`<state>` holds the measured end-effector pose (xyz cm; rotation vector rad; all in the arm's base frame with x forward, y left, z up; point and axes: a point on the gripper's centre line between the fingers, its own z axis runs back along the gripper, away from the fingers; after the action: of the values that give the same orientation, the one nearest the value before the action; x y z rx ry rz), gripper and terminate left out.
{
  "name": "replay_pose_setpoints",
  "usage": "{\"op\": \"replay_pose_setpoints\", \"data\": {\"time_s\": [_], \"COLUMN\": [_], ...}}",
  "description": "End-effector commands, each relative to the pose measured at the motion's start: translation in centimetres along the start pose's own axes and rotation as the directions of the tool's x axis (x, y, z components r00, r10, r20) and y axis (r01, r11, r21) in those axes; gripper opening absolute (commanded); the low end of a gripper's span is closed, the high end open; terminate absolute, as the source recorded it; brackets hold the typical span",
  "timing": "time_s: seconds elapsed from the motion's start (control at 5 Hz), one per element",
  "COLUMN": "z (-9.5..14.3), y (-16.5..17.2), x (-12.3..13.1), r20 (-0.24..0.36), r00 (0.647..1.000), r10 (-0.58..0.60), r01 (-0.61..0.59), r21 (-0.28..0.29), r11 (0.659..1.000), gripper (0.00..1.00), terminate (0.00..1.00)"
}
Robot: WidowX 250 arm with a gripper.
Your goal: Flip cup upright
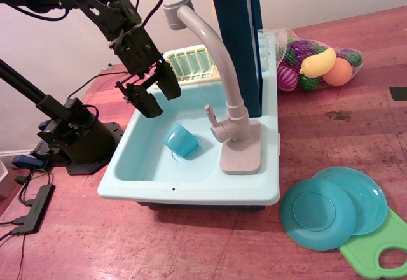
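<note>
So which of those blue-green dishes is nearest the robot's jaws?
The cup, lying tipped in the sink just below the open gripper. The two plates sit on the table, far right.

No legible text, labels, numbers or signs anywhere.

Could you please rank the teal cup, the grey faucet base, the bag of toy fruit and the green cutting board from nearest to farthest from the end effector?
From the end effector, open above the sink's back-left corner:
1. Cup, tilted in the basin, just below it.
2. Faucet base, on the sink's right side.
3. Bag of toy fruit, far right at the back.
4. Cutting board, front right corner.
</note>
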<state>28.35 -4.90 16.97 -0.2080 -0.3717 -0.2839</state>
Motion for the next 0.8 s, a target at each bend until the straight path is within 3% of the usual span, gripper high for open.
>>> {"op": "replay_pose_setpoints", "data": {"time_s": [0.0, 0.6], "z": [0.0, -5.5], "y": [0.0, 0.1], "x": [0.0, -0.4], "r20": [0.0, -0.018], "r00": [1.0, 0.999], "r10": [0.0, -0.043], "r01": [0.0, 0.042], "r21": [0.0, -0.02], "r11": [1.0, 0.999], "gripper": [1.0, 1.0], "terminate": [0.0, 0.0]}}
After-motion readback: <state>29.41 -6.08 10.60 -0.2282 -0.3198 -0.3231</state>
